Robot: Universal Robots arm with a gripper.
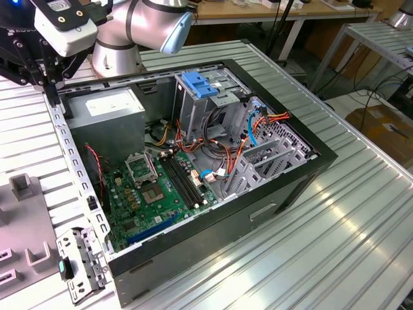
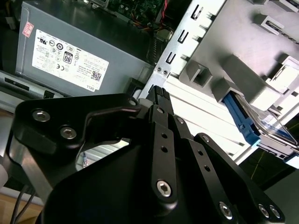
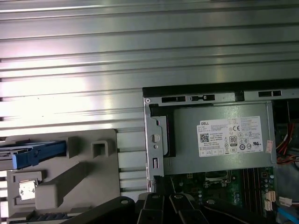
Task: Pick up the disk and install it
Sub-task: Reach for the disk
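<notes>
Ribbed aluminium worktop (image 1: 335, 245) carries an open computer case (image 1: 322, 155). Over the case rim, at the power supply (image 3: 219, 140) corner, hangs the gripper (image 2: 159, 94), claw closed and empty. Just beside that corner the disk (image 3: 32, 154) lies in the grey fixture (image 3: 88, 182), apart from the gripper.

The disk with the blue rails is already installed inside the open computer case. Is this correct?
Not correct. The disk is not inside the computer case. It sits in the grey holder on the table, outside the case. The first wrist view shows this.
</notes>
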